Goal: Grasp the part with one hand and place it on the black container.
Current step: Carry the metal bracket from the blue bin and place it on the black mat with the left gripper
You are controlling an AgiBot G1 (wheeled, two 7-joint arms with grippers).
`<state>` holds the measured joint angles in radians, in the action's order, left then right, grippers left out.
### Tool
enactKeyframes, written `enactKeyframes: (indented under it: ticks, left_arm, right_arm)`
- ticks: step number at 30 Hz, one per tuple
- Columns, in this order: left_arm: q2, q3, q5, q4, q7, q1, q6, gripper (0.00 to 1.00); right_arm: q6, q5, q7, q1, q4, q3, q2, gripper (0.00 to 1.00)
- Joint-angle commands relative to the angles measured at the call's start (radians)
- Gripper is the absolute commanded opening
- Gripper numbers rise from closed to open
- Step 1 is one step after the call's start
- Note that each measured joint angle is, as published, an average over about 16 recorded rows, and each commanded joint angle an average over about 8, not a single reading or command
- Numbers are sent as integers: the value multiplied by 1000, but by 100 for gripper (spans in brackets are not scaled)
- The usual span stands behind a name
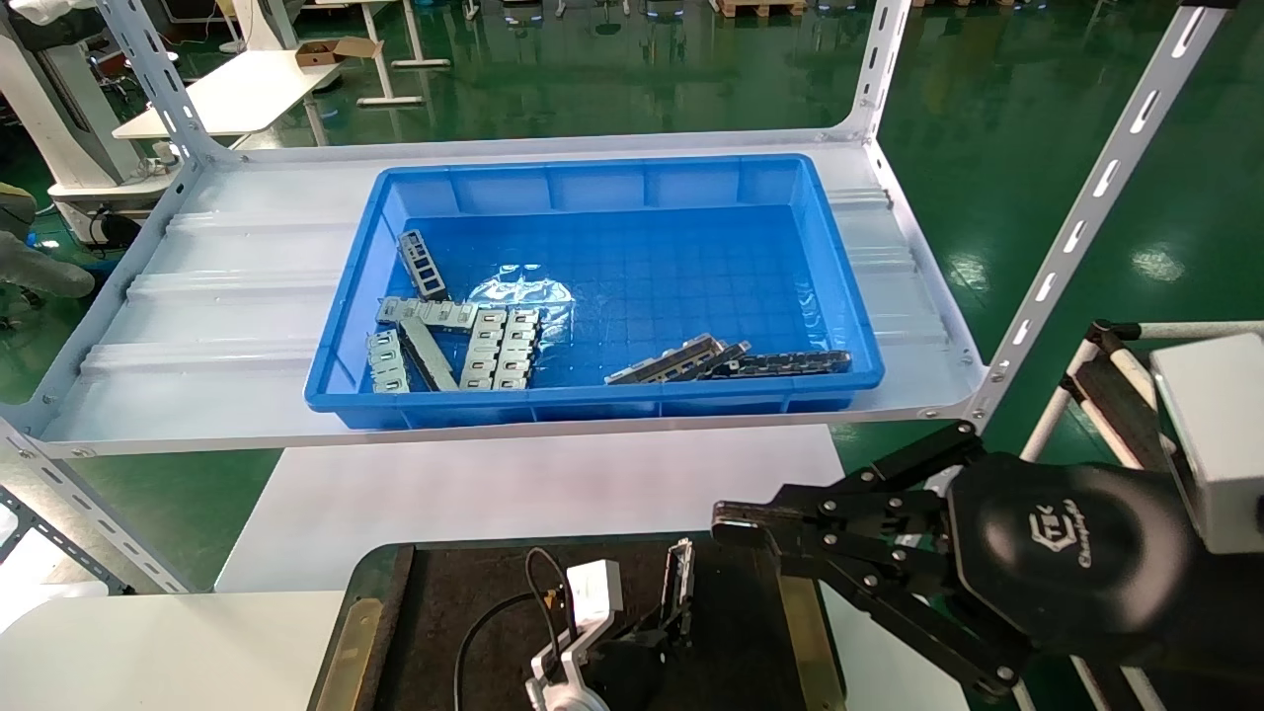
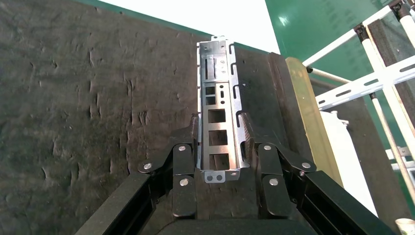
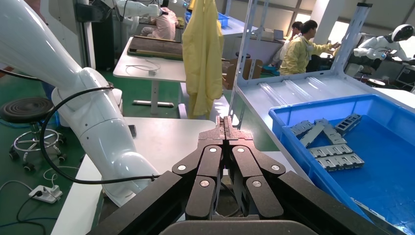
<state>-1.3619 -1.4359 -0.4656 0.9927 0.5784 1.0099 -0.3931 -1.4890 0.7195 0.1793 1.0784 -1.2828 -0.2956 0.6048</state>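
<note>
Left pincer [image 2: 219, 147] is clamped on the part [image 2: 218, 105], one finger [image 2: 183, 156] pressed against each raised side wall near the channel's closer end, and most of its length reaches out ahead of the fingertips. From the head camera the left pincer [image 1: 664, 614] sits low over the black container [image 1: 464, 632], with the part [image 1: 678, 583] showing almost edge-on above the dark matte surface, toward the side with the brass-coloured edge strip [image 1: 802, 632]. Whether the far end already touches the tray I can't tell from either angle.

Now, how will this piece behave? It looks like thin folded sheet metal: light, stiff, not going to bend under this squeeze. Bare metal walls are likely slick against hard fingers, and with the hold near one end the free length could pivot downward if the clamp eases. A hold nearer the middle, across the two side walls, would balance it better; the punched cutouts leave sharp-looking edges but the walls give flat, parallel faces to pinch.

Right pincer [image 1: 731, 523] hangs to the side just beyond the tray's edge, fingers pressed together on nothing, and its own wrist camera confirms the tips meeting.

Up on the shelf bench [image 1: 197, 326], the blue plastic bin [image 1: 839, 286] holds more loose metal parts [image 1: 494, 346].
</note>
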Motion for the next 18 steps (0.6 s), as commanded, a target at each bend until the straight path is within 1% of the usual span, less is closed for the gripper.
enactKeyframes:
  ticks: [1,2,4,5,6,7,18]
  left_arm:
    - [0,-9,11,2,4,3,-4,67]
    - [0,-12,14,3,6,4,-4,79]
    - [0,-17,18,4,11,7,-5,96]
    - [0,-20,20,4,13,8,-6,100]
    - [0,-22,22,4,15,8,-6,100]
    - [0,-24,23,5,18,9,-7,100]
    - [-1,-44,30,8,42,15,-16,100]
  right_arm:
    - [0,0,0,0,0,0,0,40]
    - [0,0,0,0,0,0,0,53]
    - [0,0,0,0,0,0,0,78]
    - [0,0,0,0,0,0,0,89]
    - [0,0,0,0,0,0,0,98]
    - [0,0,0,0,0,0,0,100]
    - [0,-1,-1,0,0,-1,0,100]
